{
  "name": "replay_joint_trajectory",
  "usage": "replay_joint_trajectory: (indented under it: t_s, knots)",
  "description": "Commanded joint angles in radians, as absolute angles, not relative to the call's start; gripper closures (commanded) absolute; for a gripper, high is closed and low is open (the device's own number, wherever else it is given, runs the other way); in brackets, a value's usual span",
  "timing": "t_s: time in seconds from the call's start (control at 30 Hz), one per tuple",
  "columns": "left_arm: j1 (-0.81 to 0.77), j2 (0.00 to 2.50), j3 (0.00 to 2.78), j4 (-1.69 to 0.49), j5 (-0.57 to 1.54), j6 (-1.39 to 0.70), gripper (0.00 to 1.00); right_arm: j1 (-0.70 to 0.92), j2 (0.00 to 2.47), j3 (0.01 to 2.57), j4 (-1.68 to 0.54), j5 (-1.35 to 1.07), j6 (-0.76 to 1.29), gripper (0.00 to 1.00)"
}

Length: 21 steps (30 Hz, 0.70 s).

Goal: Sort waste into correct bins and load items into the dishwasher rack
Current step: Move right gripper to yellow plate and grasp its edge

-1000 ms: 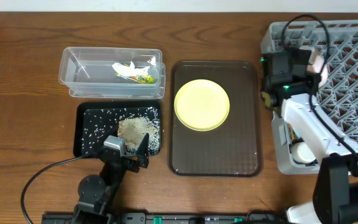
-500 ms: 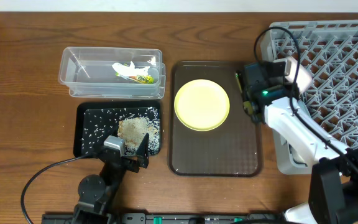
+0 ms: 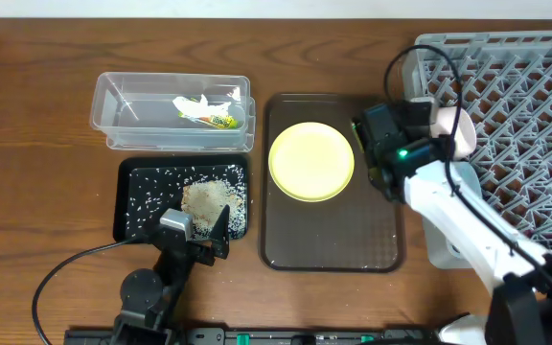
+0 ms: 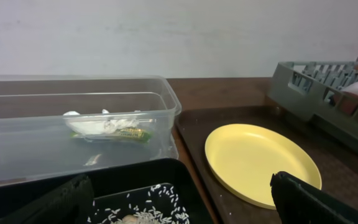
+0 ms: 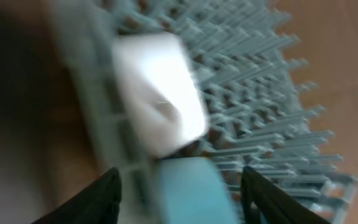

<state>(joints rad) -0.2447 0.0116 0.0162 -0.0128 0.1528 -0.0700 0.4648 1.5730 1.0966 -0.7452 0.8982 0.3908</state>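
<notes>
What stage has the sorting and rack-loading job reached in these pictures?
Done: the sauce packet and paper scrap lie in the clear tub, the rice crumbs in the black tray. A white bowl and a blurred light-blue bowl show in the rack.
In hand: nothing; the open right hand is beside the plate.
Left: that plate. No chopsticks are visible.

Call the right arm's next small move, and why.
Probably lower the right gripper to the yellow plate's right rim. Its fingers are open and empty, it hangs at the brown tray's right edge beside the plate, and the plate is not yet in the rack.
</notes>
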Motion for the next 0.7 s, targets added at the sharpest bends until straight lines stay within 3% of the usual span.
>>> replay_joint_trajectory:
  t_s: [0.0, 0.13, 0.23, 0.43, 0.67]
  knots:
    - [-0.242, 0.005, 0.004, -0.055, 0.157, -0.056, 0.07, 0.541, 1.486, 1.105, -0.736, 0.674, 0.411, 0.39]
    - [-0.242, 0.006, 0.004, -0.055, 0.157, -0.056, 0.07, 0.579, 1.469, 1.103, -0.725, 0.266, 0.417, 0.39]
    - [-0.242, 0.006, 0.004, -0.055, 0.156, -0.056, 0.07, 0.579, 1.496, 1.087, -0.731, 0.091, 0.482, 0.41]
    - [-0.242, 0.006, 0.004, -0.055, 0.157, -0.056, 0.07, 0.565, 1.613, 1.062, -0.708, 0.112, 0.629, 0.42]
    - [-0.242, 0.006, 0.004, -0.055, 0.156, -0.057, 0.07, 0.489, 1.774, 1.062, -0.590, 0.125, 0.714, 0.51]
